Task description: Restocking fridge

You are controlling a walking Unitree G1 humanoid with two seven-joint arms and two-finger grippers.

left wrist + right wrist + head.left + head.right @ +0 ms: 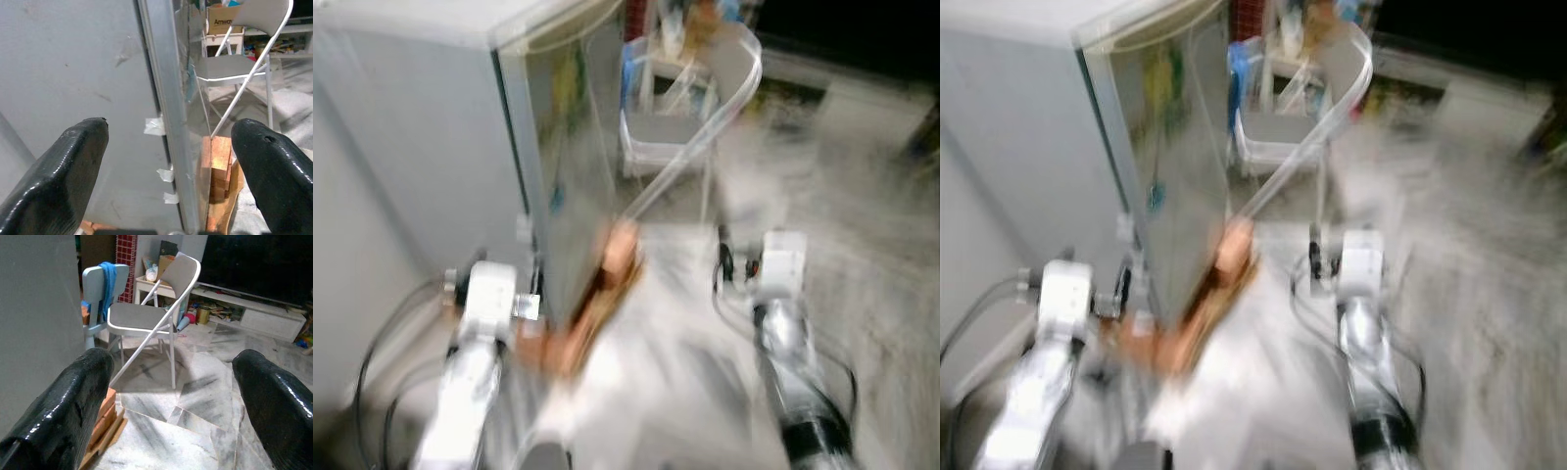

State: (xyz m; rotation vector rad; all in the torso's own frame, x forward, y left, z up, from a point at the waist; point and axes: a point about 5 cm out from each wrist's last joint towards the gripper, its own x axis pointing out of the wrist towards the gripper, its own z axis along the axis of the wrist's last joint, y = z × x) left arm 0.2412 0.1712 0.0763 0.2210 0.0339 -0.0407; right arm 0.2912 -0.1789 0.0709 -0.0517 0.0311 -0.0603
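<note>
Left pincer (171, 161) gapes wide and empty at the grey fridge (73, 73) edge; right pincer (176, 396), equally spread, faces a folding chair (146, 313).

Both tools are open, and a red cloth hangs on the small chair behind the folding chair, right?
Not quite: the cloth is blue, as the right wrist view shows. The rest holds: left tool and right tool are open, and the small chair stands behind the folding chair.
</note>
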